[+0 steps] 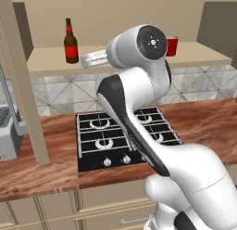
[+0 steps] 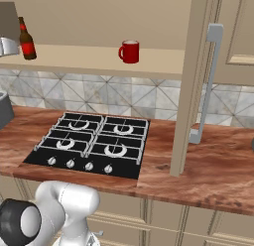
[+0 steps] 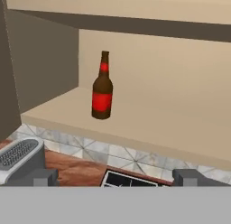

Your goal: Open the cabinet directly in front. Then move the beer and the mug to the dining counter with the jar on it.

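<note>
The cabinet (image 2: 149,66) stands open, its doors swung out edge-on at the left (image 1: 23,85) and at the right (image 2: 191,91). On its lower shelf the beer (image 1: 71,42) (image 2: 27,40) (image 3: 102,87) stands upright at the left. The red mug (image 2: 130,51) sits further right; in the left base view the mug (image 1: 173,46) is partly hidden behind my arm. My gripper (image 1: 87,61) (image 3: 116,178) hovers open just in front of the shelf edge, right of the beer and short of it, with nothing between its fingers. The dining counter and the jar are out of view.
A black hob (image 1: 125,136) (image 2: 94,141) is set into the wood worktop (image 2: 213,165) under the cabinet. A grey appliance (image 1: 7,131) (image 3: 18,155) stands on the worktop at the left. The right door's long silver handle (image 2: 206,81) juts toward me.
</note>
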{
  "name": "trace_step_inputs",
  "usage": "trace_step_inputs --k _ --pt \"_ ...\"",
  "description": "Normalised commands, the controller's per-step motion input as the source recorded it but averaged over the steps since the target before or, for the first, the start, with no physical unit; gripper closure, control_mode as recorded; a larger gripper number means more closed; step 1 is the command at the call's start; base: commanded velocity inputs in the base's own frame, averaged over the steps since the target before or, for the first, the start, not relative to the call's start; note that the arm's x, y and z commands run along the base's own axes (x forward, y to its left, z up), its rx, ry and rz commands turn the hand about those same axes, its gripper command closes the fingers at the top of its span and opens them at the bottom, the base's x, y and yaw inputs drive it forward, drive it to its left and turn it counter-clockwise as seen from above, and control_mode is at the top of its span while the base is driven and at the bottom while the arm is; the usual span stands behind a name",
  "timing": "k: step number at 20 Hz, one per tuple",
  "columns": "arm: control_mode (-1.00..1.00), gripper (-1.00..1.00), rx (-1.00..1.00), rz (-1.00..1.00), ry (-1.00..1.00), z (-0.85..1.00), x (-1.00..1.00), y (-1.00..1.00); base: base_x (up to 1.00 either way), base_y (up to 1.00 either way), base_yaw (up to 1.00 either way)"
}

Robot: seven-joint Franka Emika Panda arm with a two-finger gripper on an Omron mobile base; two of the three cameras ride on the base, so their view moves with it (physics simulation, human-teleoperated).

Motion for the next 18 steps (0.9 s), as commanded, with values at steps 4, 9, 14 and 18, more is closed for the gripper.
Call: trace_step_inputs --k 4,9,14,18 --pt "-1.00 -1.00 0.00 0.00 0.00 0.01 0.48 0.00 0.00 0.00 0.00" --pt "-1.00 -1.00 0.00 0.00 0.02 0.00 0.52 0.00 0.00 0.00 0.00" --pt "-1.00 -1.00 0.02 0.00 0.03 0.00 0.50 0.00 0.00 0.00 0.00" --pt "-1.00 -1.00 0.04 0.00 0.02 0.01 0.41 0.08 0.00 0.00 0.00"
